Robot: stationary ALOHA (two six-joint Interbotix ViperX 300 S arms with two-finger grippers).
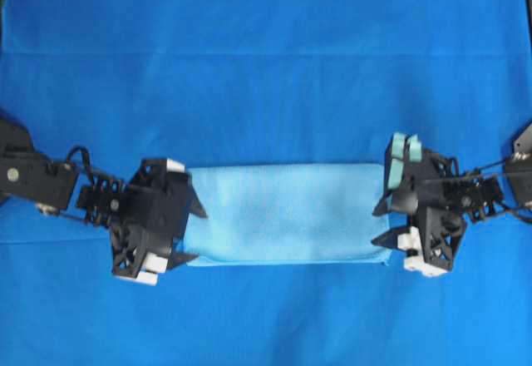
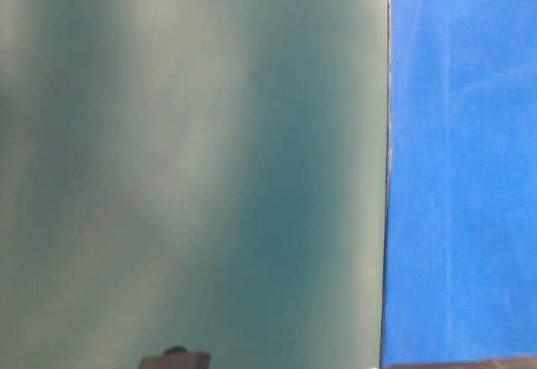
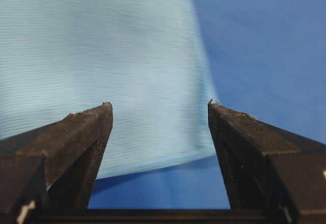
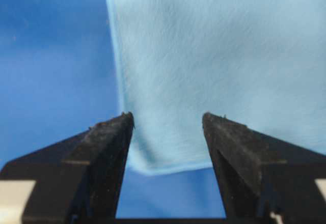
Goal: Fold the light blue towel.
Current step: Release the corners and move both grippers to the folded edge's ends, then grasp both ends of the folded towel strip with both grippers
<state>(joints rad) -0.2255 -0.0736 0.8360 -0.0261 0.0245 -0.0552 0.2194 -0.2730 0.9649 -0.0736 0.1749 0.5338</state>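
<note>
Release is looking like the step in hand: the light blue towel [image 1: 287, 214] is lying as a folded strip on the blue-covered counter [image 1: 266, 66], with the left gripper [image 1: 193, 233] and right gripper [image 1: 384, 223] sitting at its two short ends, fingers [image 3: 84, 132] wide and gripping nothing. Next, probably, comes a second fold, calling for a fresh pinch on one end. Wrist views are showing the towel's corners between the tips; the table-level view is showing almost nothing useful.

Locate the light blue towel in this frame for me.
In the overhead view the light blue towel lies folded into a wide strip below centre on the blue table covering, between the open left gripper and open right gripper.
</note>
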